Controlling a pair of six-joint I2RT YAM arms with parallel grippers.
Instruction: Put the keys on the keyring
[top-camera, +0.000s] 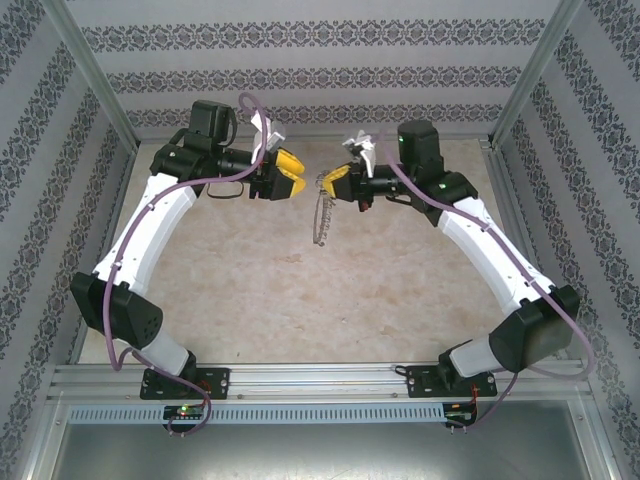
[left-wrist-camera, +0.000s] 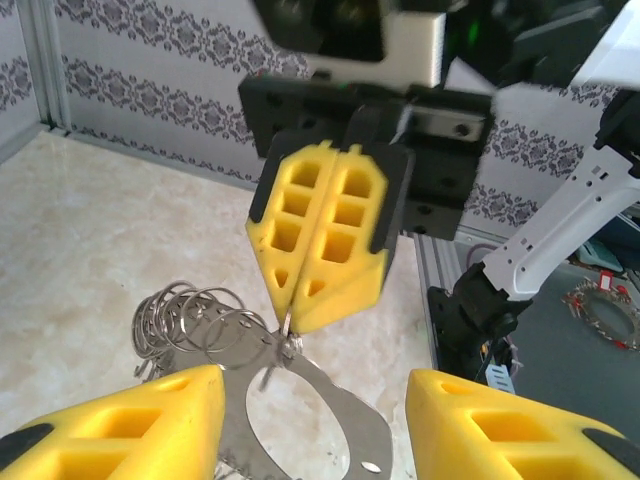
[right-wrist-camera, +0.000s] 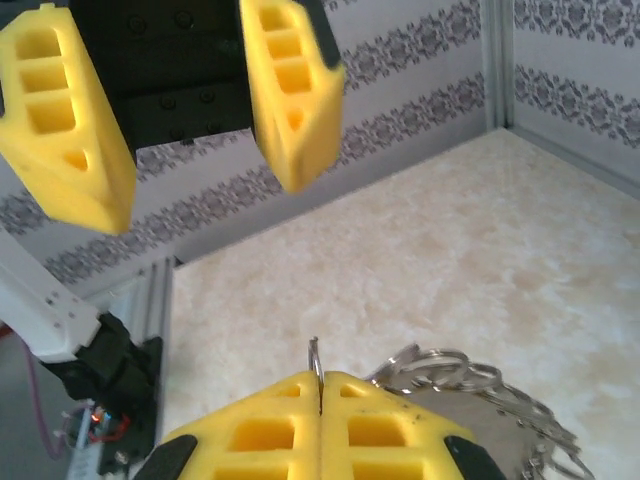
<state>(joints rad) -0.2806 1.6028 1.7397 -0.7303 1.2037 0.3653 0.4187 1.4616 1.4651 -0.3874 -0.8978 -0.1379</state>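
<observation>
**Keyring (top-camera: 321, 215) hangs from the closed right gripper (top-camera: 328, 182)**

The loop dangles just below the right gripper's tips, above the table (top-camera: 250, 290). That gripper's 2 fingers are pressed fully together on a thin wire end (left-wrist-camera: 287, 325) at the loop's top. The left gripper (top-camera: 299, 176) faces the right gripper from just beside it, jaws about half apart, with nothing between them.

The metal looks thin, light and stiff, and is probably slick against foam pads. Pinched at 1 point, it is likely free to swing and twist. The small rings (left-wrist-camera: 185, 305) fringing one side look loose and would shift under a grip. The flat band opposite them seems the best place for a 2nd hold.

From above, the loop is edge-on, a thin line. The left wrist camera looks onto its flat face, its open middle and the pinch point. The right wrist camera gives the left gripper's spread fingers (right-wrist-camera: 70, 130) head-on, with the rings bunched just right of the right gripper's closed tips.
</observation>
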